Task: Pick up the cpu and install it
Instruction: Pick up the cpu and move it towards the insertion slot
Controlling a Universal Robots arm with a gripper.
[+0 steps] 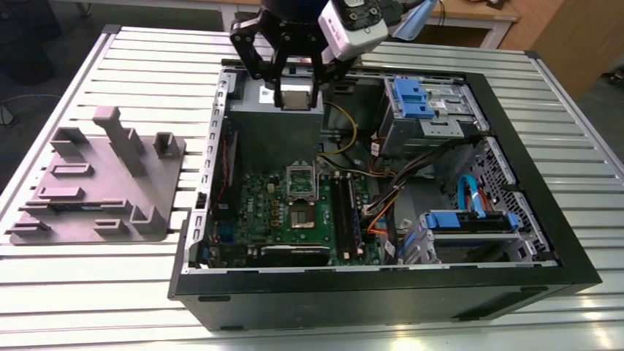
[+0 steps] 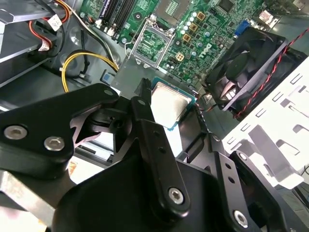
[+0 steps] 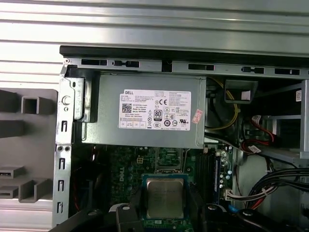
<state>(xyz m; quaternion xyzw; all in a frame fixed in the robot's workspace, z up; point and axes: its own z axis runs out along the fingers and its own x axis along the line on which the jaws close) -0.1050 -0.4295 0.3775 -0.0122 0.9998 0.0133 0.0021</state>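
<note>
Closest in, the gripper [image 2: 170, 110] is clamping its black fingers [image 2: 145, 126] onto two opposite edges of the cpu [image 2: 166, 101], so the hand is closed on the chip and is holding it flat with its silvery top facing up toward both wrist views. From the exterior view, the arm is hanging over the far end of the open computer case [image 1: 390, 292], with the chip sitting above the grey power supply [image 1: 268, 126] and not touching it. The motherboard [image 1: 259, 212] is lying lower in the case, and its socket [image 1: 300, 183] is standing open with the frame lifted, well apart from the chip. A black fan [image 2: 246, 67] is showing beside the board. On the exterior view's left, a grey fixture plate [image 1: 98, 190] is resting on the slatted table [image 1: 146, 66].
</note>
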